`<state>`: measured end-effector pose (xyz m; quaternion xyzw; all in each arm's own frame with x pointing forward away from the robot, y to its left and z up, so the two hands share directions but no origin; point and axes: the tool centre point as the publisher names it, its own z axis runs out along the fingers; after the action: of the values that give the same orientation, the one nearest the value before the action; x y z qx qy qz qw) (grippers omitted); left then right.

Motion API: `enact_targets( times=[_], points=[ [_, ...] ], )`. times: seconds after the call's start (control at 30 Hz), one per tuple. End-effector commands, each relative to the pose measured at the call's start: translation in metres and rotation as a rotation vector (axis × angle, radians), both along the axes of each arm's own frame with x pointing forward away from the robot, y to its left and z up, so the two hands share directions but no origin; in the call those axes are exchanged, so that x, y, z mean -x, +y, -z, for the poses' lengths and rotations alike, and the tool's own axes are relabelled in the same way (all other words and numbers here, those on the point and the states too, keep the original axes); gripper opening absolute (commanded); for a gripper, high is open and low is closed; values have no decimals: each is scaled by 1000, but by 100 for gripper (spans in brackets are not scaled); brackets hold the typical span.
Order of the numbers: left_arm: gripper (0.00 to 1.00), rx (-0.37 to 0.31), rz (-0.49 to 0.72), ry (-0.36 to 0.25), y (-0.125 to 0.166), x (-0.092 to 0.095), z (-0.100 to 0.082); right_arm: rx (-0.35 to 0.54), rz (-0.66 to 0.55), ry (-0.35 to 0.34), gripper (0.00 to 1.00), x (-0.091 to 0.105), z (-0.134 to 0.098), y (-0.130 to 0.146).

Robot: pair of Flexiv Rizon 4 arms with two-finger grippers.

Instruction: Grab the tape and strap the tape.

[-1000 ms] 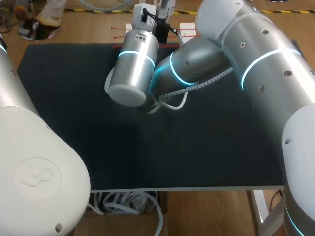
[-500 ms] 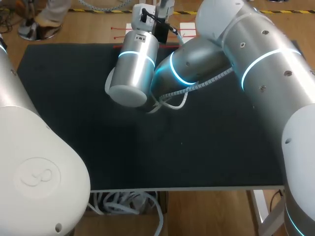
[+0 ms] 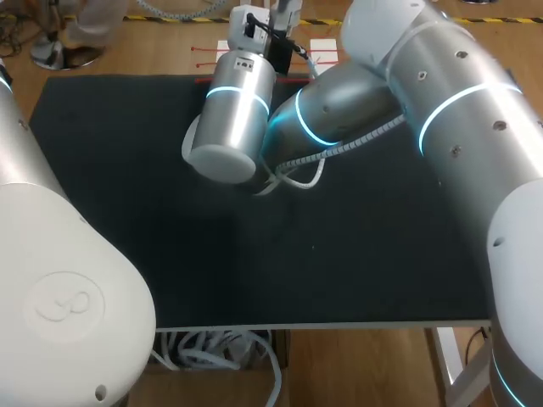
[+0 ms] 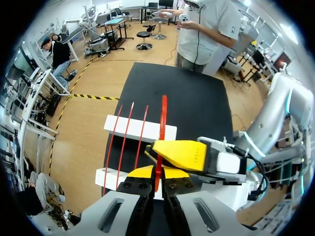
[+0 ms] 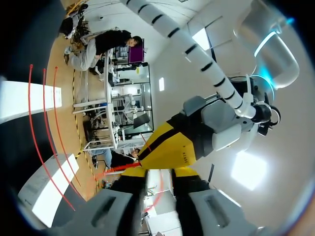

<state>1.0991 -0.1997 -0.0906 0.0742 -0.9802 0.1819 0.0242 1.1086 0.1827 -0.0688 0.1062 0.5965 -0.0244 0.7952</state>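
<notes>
A thick red tape strap (image 4: 163, 115) stands up from between the fingers of my left gripper (image 4: 158, 173), which is shut on it. Close ahead, a yellow finger (image 4: 182, 155) of my right gripper touches the same strap. In the right wrist view my right gripper (image 5: 157, 173) has its fingers apart, and the red strap (image 5: 118, 169) runs past them to the left arm's yellow finger (image 5: 167, 146). Both grippers are at the table's far edge. In the head view my right arm (image 3: 339, 110) hides them.
Three thin red straps (image 4: 125, 140) lie across two white blocks (image 4: 140, 129) at the far edge of the black mat (image 3: 127, 170). The same blocks (image 3: 324, 51) and straps (image 3: 204, 58) show in the head view. My left arm's white base (image 3: 59, 280) fills the near left corner.
My right arm's upper links have shifted slightly. The person's foot and leg at the top left have also moved in the head view, which hides both grippers.
</notes>
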Motion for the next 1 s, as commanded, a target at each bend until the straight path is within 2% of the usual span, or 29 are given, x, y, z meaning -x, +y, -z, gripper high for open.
enact_targets(
  times=[0.03, 0.33, 0.73, 1.0],
  points=[
    [0, -4, 2, 2, -2, 0, -1, -1, -8, 8, 35, 1, -5, -1],
    [0, -4, 2, 2, -2, 0, -1, -13, -18, 12, 32, 7, -10, -6],
    [0, -4, 2, 2, -2, 0, -1, -27, -46, 31, 25, 18, -14, -30],
    [0, -4, 2, 2, -2, 0, -1, -64, -203, 71, 21, 45, -19, -51]
  ],
)
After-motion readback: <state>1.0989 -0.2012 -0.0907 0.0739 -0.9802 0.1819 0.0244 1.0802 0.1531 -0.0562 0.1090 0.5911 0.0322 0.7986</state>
